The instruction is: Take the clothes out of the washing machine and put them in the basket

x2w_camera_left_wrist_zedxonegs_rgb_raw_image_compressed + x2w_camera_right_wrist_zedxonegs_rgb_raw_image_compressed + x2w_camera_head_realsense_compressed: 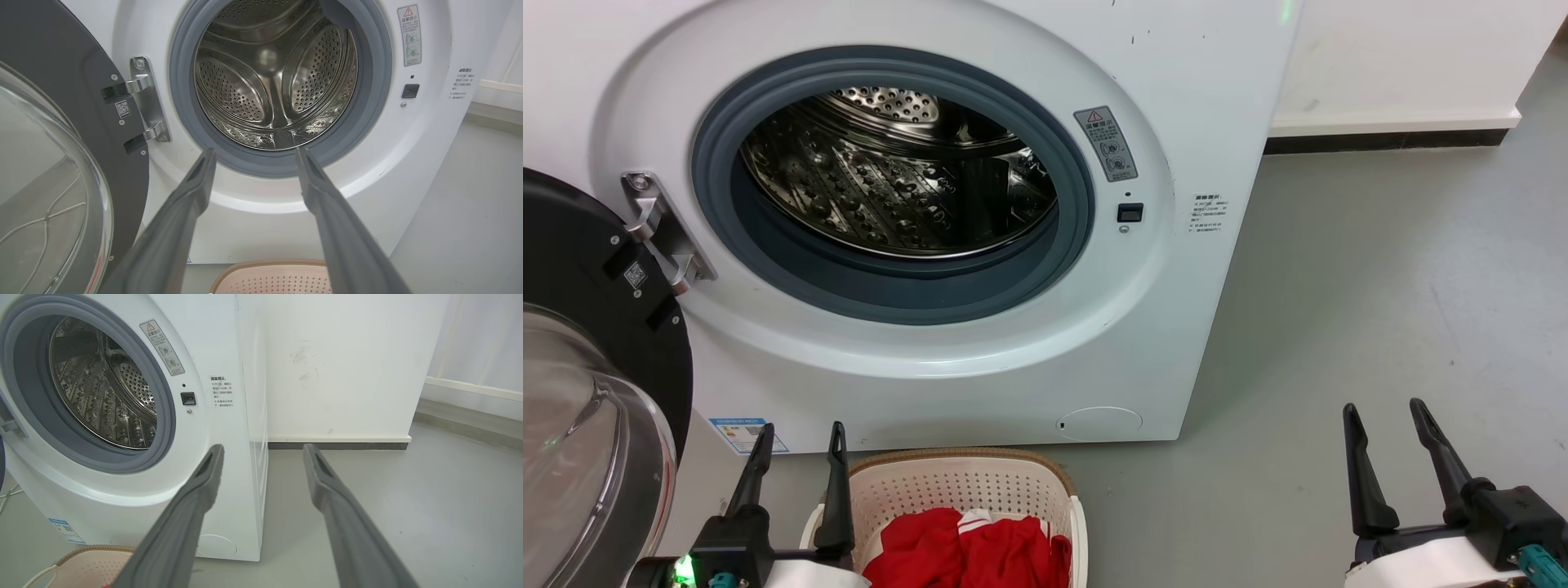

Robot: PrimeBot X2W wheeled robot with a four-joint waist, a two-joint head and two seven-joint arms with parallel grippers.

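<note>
Tools both released: left tool, right tool.
Fingers spread, neither grips anything. Just beside the left tool, red clothes lie in the cream perforated basket on the grey floor, close before the white washing machine; its black-framed glass door hangs open, and the steel drum looks empty.

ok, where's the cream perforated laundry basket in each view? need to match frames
Head view: cream-white perforated plastic laundry basket at bottom centre, before the white front-loading washing machine, red fabric clothes inside.
Left wrist view: basket at bottom edge, centre, between the fingers of the left claw.
Right wrist view: basket in bottom-left corner.
Shared landmark: grey warning sticker on the machine's front.
</note>
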